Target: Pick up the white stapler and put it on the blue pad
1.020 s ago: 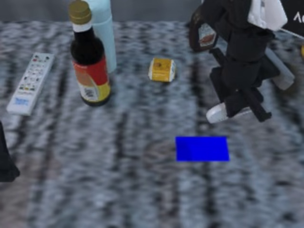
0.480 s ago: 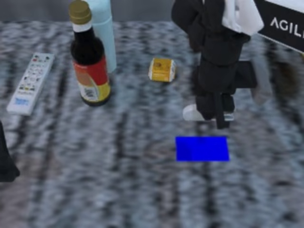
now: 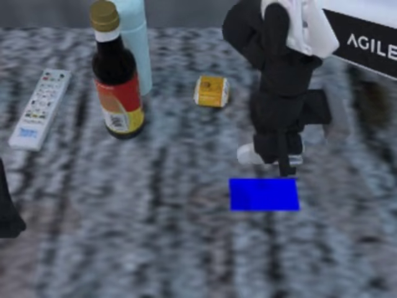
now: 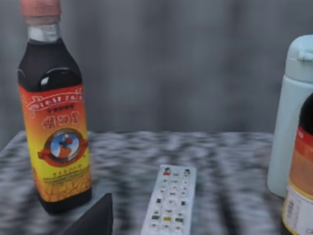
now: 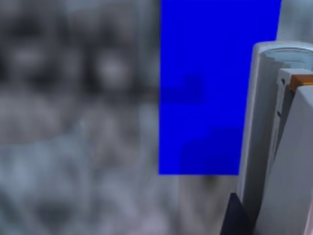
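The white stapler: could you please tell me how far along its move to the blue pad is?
Done: the white stapler is picked up, clamped in the right claw. In hand: it hangs just beyond the blue pad's far edge, not yet over it; the right wrist view shows the pad close beneath. Left: move over the pad, lower, release. The left arm sits parked at the table's left edge.

Right gripper [image 3: 280,158] points down mid-table, jaws clamped; left arm [image 3: 7,211] parked at left edge.
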Available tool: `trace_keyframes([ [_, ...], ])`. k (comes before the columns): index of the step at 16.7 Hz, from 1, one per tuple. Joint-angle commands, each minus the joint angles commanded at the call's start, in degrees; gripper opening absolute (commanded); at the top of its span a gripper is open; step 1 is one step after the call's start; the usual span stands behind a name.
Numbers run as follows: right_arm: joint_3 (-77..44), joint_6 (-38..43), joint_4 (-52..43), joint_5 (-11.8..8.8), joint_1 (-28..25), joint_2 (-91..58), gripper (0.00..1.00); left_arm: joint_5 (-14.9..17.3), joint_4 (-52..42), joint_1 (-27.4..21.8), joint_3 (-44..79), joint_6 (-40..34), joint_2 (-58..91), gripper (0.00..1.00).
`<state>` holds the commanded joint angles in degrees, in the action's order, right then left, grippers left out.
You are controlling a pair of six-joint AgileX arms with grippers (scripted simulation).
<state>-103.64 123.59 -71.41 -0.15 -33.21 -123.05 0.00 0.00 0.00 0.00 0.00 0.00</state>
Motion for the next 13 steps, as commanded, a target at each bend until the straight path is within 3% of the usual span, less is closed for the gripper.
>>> trace_keyframes([
  [6,11.01,0.16,14.70,-0.01,-0.28,-3.15,0.00,0.00,0.00,0.00,0.00,0.00,0.00,1.00],
  [11,12.46,0.22,16.28,0.01,-0.37,-3.62,0.00,0.00,0.00,0.00,0.00,0.00,0.00,1.00],
  [13,12.46,0.22,16.28,0.01,-0.37,-3.62,0.15,0.00,0.00,0.00,0.00,0.00,0.00,1.00],
])
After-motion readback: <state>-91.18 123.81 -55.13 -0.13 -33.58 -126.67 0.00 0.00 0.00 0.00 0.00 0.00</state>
